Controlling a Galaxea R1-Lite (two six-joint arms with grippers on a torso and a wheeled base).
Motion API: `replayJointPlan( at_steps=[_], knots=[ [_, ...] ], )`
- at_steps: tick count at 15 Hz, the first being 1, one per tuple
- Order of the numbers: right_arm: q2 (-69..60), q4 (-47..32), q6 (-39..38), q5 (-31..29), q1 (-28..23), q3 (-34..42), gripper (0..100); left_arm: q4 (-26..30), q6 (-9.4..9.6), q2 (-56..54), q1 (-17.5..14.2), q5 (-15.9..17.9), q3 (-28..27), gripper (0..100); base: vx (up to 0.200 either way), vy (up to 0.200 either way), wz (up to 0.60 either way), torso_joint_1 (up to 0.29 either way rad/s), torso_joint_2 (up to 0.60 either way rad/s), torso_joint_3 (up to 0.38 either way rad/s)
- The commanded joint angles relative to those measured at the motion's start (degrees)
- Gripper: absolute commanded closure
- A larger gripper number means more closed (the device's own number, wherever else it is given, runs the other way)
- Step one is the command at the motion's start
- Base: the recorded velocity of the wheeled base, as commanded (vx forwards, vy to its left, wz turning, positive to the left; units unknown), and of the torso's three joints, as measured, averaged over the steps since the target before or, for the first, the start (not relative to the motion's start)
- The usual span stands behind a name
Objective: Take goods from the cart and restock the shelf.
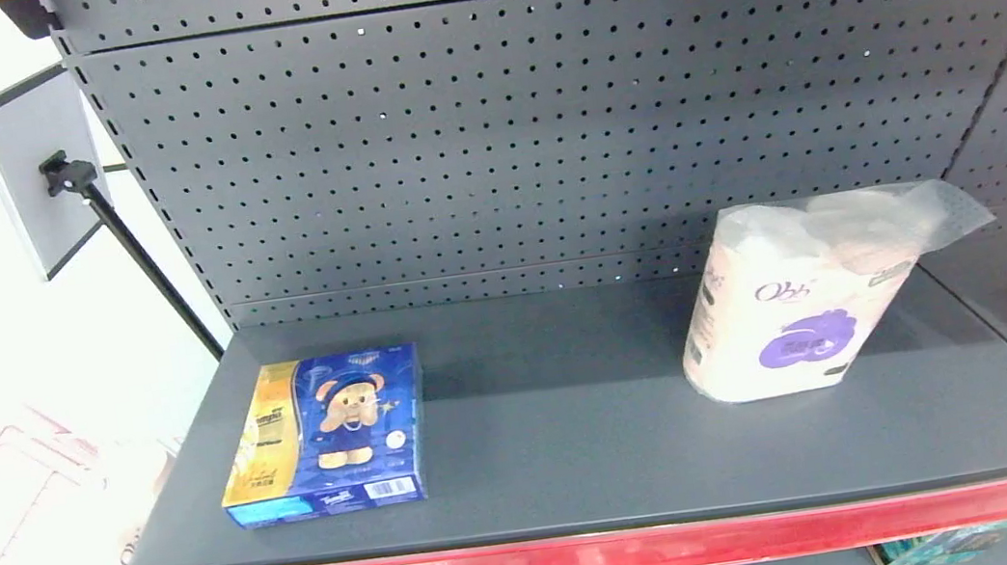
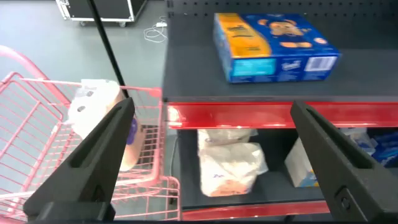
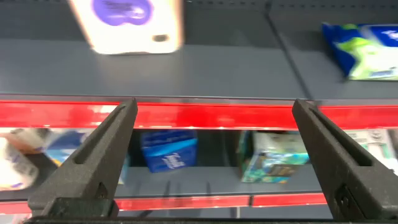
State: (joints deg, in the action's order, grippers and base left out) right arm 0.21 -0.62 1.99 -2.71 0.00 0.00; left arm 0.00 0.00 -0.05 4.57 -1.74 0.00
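Left wrist view | paper rolls (image 2: 93,104) in cart (image 2: 147,93) | beyond left claw (image 2: 211,106) (spread)

Grey sign board (image 1: 28,180) on stand (image 1: 163,281)

You're seeing tissue box (image 1: 324,434) showing blue and gold, tan bear in blue printed on top. Roll pack (image 1: 790,313) showing white with purple patch, clear film wrapping it. Shelf (image 1: 584,447) reading dark grey, front strip (image 1: 597,552) glowing red. Back panel (image 1: 541,122) carrying grid of small holes on dark grey. Cart (image 2: 149,93) showing pink wire lattice. Soft pack (image 3: 364,46) showing blue, green, white.
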Motion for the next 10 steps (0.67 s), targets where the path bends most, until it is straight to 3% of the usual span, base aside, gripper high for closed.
replayJointPlan(
  at_steps=[1, 10],
  knots=[
    [-0.03, 0.01, 0.03, 0.07, 0.00, 0.00, 0, 0.00, 0.00, 0.05, 0.00, -0.01, 0.00, 0, 0.000, 0.200, 0.00, 0.007, 0.00, 0.007],
    [-0.03, 0.01, 0.03, 0.07, 0.00, 0.00, 0, 0.00, 0.00, 0.05, 0.00, -0.01, 0.00, 0, 0.000, 0.200, 0.00, 0.003, 0.00, 0.002]
  ],
)
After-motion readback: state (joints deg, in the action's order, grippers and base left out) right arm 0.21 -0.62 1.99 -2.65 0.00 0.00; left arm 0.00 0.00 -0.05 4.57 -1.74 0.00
